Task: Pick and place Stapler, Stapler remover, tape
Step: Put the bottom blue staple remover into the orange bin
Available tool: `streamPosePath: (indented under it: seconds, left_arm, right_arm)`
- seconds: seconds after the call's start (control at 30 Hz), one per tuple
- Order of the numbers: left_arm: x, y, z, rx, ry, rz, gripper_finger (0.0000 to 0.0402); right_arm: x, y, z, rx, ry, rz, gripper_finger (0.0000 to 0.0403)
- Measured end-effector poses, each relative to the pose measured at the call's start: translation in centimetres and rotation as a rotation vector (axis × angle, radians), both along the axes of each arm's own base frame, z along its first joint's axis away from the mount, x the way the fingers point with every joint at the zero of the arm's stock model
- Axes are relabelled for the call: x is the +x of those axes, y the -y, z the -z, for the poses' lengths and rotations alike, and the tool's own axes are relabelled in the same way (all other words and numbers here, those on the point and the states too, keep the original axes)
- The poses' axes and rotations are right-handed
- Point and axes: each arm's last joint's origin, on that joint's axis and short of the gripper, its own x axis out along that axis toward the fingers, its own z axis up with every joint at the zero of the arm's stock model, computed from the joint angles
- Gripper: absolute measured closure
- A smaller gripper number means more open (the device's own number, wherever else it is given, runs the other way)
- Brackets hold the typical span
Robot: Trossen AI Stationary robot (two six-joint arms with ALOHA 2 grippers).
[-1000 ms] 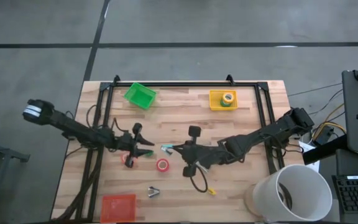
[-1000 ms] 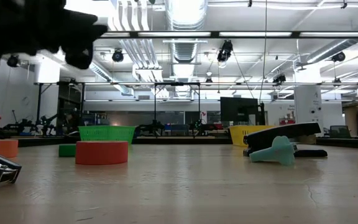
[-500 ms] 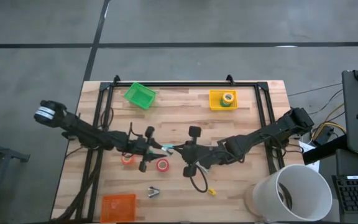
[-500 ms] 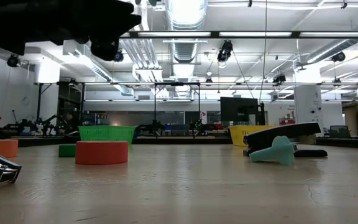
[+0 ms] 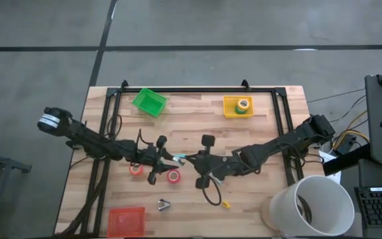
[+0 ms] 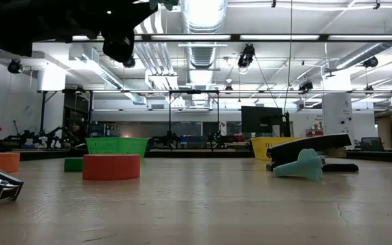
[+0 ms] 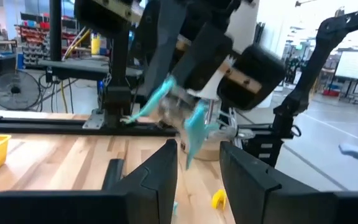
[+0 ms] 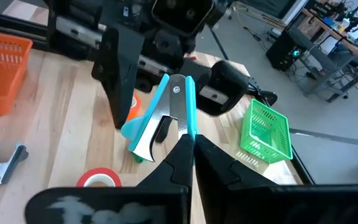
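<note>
Teal staple remover (image 8: 160, 118), clear only in right wrist view, clamped by right gripper (image 8: 188, 144), handles toward left gripper (image 5: 163, 161), whose fingers gape.

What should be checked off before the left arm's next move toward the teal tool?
1. Left gripper open: ok, its fingers stand apart with nothing between them.
2. Left gripper lined up on the teal-and-silver metal staple remover: ok, the remover shows ahead between its fingers.
3. Right gripper shut at the remover's end: ok.
4. Right gripper actually gripping the remover: ok.
5. Red round tape roll clear of the left gripper: ok, it lies on the table well below it.
6. Orange mesh bin reachable at the table's near edge: ok.
</note>
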Motion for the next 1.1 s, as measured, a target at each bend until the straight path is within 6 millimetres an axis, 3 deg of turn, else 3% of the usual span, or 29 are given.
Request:
streamPosePath:
  seconds: [0.27,0.67,0.93,1.1]
  left_arm:
    - [0.53,0.15,0.45,-0.009,-0.030,0.001,0.0295]
    - [0.69,0.20,0.13,-0.008,-0.020,0.003,0.0390]
    - [0.59,0.29,0.28,-0.078,-0.066,0.035,0.0396]
    - [0.18,0.52,0.76,-0.161,-0.188,0.068,0.0397]
  right_arm:
    - [-0.03,0.00,0.25,-0.002,0.000,0.005,0.0394]
    - [-0.05,0.10,0.67,-0.002,0.000,0.007,0.0394]
    - [-0.11,-0.04,0.82,0.071,0.002,-0.004,0.0392]
    - [-0.30,-0.60,0.67,0.170,0.010,-0.045,0.0358]
